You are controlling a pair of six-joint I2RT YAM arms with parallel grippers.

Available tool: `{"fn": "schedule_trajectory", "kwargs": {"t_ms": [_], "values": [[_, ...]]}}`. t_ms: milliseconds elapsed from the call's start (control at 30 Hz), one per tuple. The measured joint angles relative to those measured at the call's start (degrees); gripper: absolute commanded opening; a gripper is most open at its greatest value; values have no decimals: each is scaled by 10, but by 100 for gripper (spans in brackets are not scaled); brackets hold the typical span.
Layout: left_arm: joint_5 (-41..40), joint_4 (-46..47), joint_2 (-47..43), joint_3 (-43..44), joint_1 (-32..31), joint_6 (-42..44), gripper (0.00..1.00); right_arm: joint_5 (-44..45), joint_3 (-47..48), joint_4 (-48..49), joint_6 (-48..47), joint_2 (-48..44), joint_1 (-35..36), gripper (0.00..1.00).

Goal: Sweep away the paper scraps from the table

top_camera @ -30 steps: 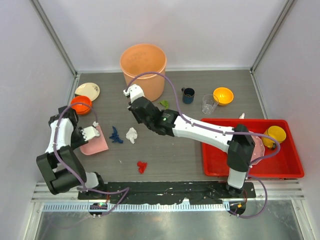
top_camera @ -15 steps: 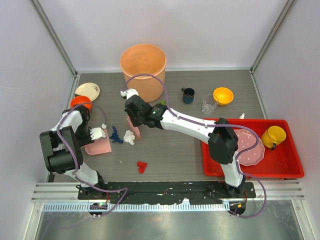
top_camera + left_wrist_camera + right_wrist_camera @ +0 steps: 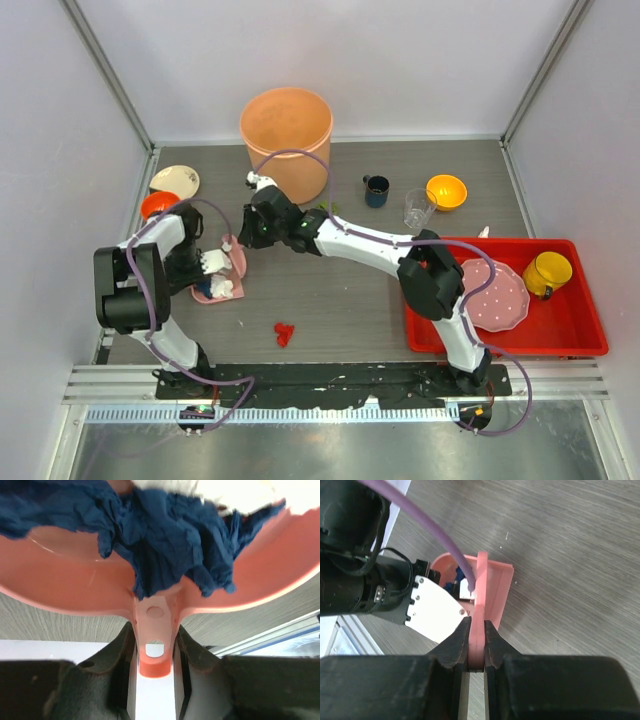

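Left gripper (image 3: pixel 155 647) grasps the pink dustpan (image 3: pixel 70 587) by its handle, at the table's (image 3: pixel 350 310) left. Blue scrap (image 3: pixel 165 535) and white scrap (image 3: pixel 240 492) lie inside. Right gripper (image 3: pixel 477 632) is clenched on a pink sweeper (image 3: pixel 482 590) beside it. Red scrap (image 3: pixel 284 333) lies nearer.

White-and-black arms (image 3: pixel 370 245) carry purple cables (image 3: pixel 296 152); the right gripper (image 3: pixel 476 626) has black fingers (image 3: pixel 454 647).
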Motion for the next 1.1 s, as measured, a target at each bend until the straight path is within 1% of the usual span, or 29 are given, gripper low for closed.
{"fn": "schedule_trajectory", "kwargs": {"t_ms": [200,300,433,667,833,967,1100], "values": [[61,-21,0,6,-1,-30,0,-4,-10,35,18,-3,-17,1],[124,-34,-5,20,-1,-46,0,6,-30,39,11,-25,-23,1],[205,-38,-24,39,-1,-65,0,51,-47,22,-31,-80,-19,1],[302,-59,-56,71,-1,-112,0,168,-51,20,-130,-215,-11,1],[328,-90,-57,144,-2,-182,0,244,-58,53,-197,-284,-10,1],[333,-103,-72,194,-2,-229,0,287,-92,70,-239,-325,-10,1],[323,-127,-77,257,-2,-287,0,313,-132,71,-261,-355,-19,1]]}}
